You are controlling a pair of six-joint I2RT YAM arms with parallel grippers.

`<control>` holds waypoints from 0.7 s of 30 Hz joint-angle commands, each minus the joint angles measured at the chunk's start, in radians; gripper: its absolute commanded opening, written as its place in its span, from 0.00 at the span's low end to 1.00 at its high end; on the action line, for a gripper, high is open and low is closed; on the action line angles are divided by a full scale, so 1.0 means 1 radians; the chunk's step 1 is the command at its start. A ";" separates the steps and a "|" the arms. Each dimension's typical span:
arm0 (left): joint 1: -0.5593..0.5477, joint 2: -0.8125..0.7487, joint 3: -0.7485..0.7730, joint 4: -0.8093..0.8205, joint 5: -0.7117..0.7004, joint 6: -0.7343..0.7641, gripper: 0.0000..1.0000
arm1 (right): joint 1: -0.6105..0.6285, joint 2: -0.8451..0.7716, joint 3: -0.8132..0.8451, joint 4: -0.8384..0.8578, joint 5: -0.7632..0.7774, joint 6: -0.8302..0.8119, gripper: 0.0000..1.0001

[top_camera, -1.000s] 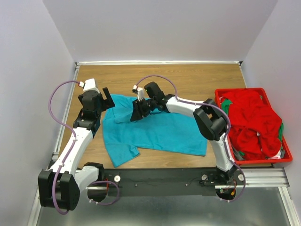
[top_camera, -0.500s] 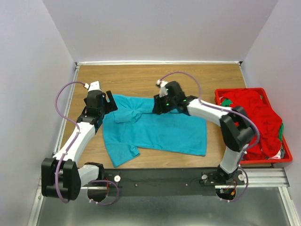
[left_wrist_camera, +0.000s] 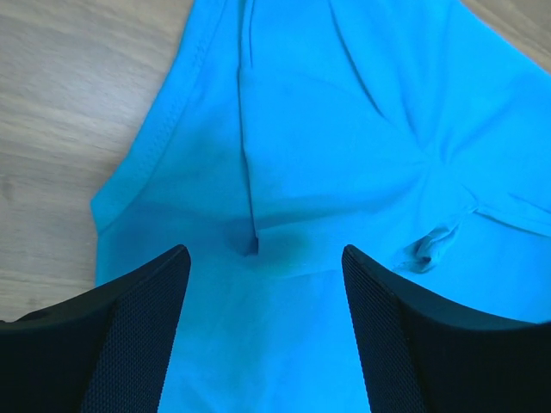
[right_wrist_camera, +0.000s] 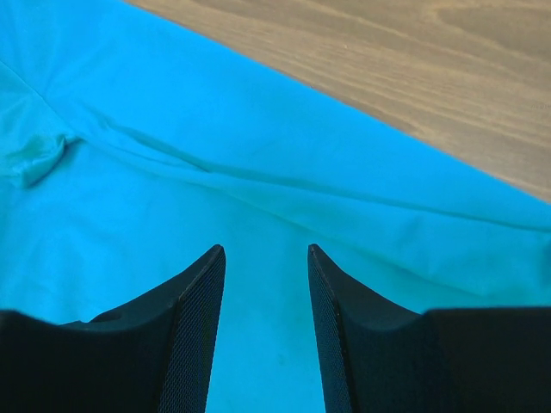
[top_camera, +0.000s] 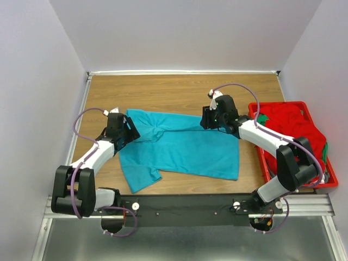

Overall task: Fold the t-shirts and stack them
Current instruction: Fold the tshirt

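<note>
A teal t-shirt (top_camera: 179,149) lies spread on the wooden table, creased along its far edge. It fills the left wrist view (left_wrist_camera: 344,155) and the right wrist view (right_wrist_camera: 172,172). My left gripper (top_camera: 129,130) is open and empty, low over the shirt's far left corner. My right gripper (top_camera: 207,120) is open and empty, low over the shirt's far right edge. Red and green t-shirts (top_camera: 291,144) lie heaped in a red crate (top_camera: 333,179) at the right.
The wooden table (top_camera: 163,92) shows bare past the shirt. White walls enclose the back and both sides. The black rail with the arm bases (top_camera: 190,206) runs along the near edge.
My right gripper has swept right along the shirt's far edge, from the collar area to the far right part. My left gripper has come down onto the far left corner.
</note>
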State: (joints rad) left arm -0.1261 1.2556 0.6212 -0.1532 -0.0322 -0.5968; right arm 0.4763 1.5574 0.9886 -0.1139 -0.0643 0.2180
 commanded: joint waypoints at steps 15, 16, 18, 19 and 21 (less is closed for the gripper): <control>0.003 0.137 -0.029 0.201 0.129 -0.084 0.64 | -0.011 -0.065 -0.071 -0.007 0.017 -0.020 0.51; 0.002 0.133 -0.029 0.193 0.133 -0.084 0.64 | -0.011 -0.065 -0.073 -0.007 0.018 -0.022 0.51; -0.001 0.122 -0.032 0.170 0.140 -0.089 0.62 | -0.013 -0.068 -0.073 -0.007 0.018 -0.023 0.51; -0.004 0.107 -0.034 0.161 0.137 -0.093 0.60 | -0.013 -0.068 -0.073 -0.007 0.020 -0.023 0.51; -0.007 0.076 -0.044 0.155 0.137 -0.097 0.55 | -0.013 -0.066 -0.071 -0.006 0.021 -0.025 0.51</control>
State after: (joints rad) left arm -0.1265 1.3819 0.5816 0.0132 0.0780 -0.6807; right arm 0.4694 1.5143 0.9306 -0.1146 -0.0624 0.2077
